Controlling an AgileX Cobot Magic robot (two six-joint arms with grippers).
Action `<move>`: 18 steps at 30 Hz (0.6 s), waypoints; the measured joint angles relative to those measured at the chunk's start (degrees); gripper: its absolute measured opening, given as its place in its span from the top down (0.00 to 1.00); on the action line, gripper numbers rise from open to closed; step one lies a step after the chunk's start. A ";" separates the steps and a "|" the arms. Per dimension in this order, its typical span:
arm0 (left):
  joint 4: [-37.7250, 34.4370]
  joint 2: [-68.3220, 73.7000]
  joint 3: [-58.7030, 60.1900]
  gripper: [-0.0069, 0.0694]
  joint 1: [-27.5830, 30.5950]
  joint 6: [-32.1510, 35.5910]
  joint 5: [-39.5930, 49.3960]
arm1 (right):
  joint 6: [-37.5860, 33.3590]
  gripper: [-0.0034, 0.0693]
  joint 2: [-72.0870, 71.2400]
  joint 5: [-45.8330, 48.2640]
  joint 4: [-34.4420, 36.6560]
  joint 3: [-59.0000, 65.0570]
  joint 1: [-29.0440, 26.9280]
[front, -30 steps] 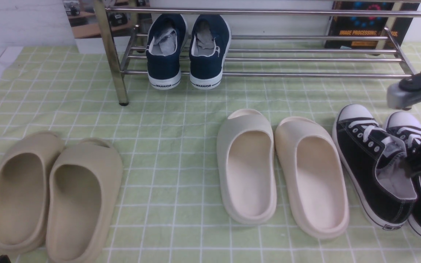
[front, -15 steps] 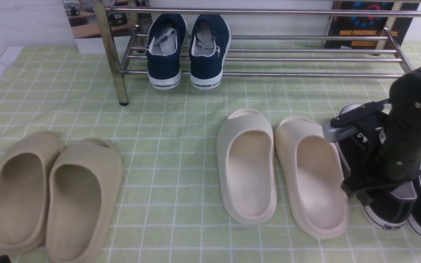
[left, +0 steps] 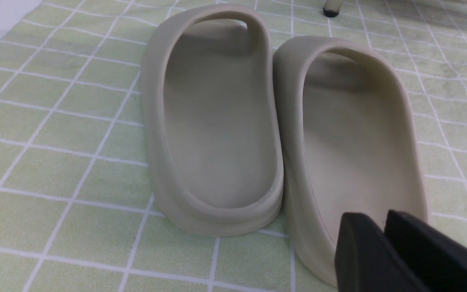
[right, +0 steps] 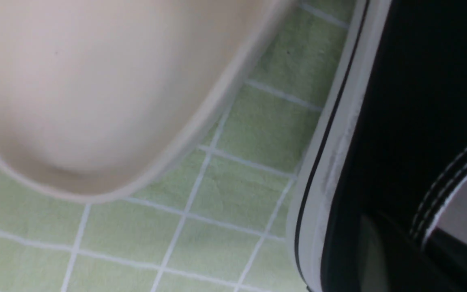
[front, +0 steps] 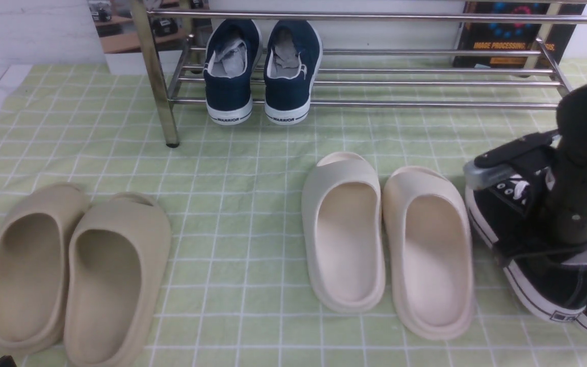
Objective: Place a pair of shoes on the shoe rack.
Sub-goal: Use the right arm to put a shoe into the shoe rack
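Observation:
The pair of shoes, two black canvas sneakers [front: 507, 229] with white toe caps, lies on the cloth at the far right, and my right arm covers much of both. My right gripper [front: 548, 250] reaches down into the nearer sneaker. In the right wrist view the right gripper [right: 416, 247] is shut on that sneaker's [right: 412, 101] side wall, one finger outside and one inside. The chrome shoe rack [front: 375, 104] spans the back. My left gripper [left: 379, 217] hovers over a beige slide's heel, fingers together, holding nothing.
Navy "WARRIOR" sneakers [front: 260, 71] stand on the rack's left part. A cream pair of slides [front: 390, 239] lies just left of the black sneakers, close to their sole. A beige pair of slides [front: 74, 275] lies front left. A green checked cloth [front: 252, 168] covers the table.
My right arm came down onto the nearer black sneaker and its gripper shut on the side wall. The sneaker slid slightly right, and the right cream slide's heel turned a little left.

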 joint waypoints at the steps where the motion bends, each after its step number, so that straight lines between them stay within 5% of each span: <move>1: 0.00 0.00 0.00 0.78 0.00 0.00 0.00 | -0.60 0.93 -1.11 1.76 0.27 -1.49 0.00; 10: 0.00 0.00 0.00 0.78 0.00 0.00 0.00 | -4.12 0.93 -0.95 6.21 -0.02 -16.22 0.00; 18: 0.00 0.00 0.00 0.78 0.00 0.01 0.00 | -7.00 0.93 13.90 6.73 -1.98 -33.19 0.00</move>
